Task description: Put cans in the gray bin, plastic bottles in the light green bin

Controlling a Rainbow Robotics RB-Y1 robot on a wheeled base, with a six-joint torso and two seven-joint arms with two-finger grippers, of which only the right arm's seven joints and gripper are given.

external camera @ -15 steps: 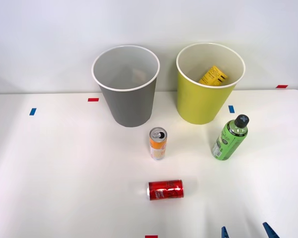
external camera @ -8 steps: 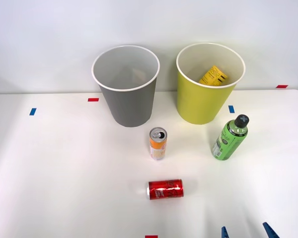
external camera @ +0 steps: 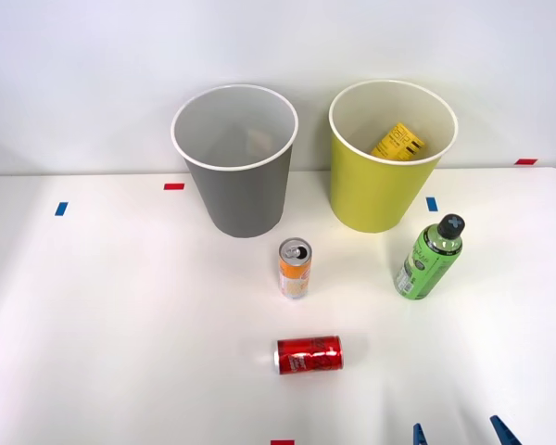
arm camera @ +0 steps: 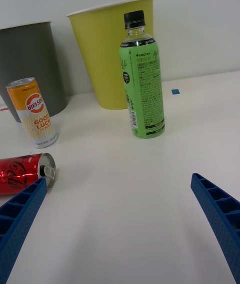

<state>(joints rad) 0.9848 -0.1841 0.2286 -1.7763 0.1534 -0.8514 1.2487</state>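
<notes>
near the table's (external camera: 93, 324) front edge | right gripper (external camera: 459, 434) spread wide, empty, low, facing upright green bottle (arm camera: 142, 83) | 2 cans unsorted

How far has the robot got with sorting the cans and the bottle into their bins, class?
Done: a yellow item lies in the light green bin. In hand: nothing; the right gripper is open at the table's near edge. Left: the orange can standing, the red can on its side, and the green bottle upright on the table; the gray bin holds no can.
</notes>
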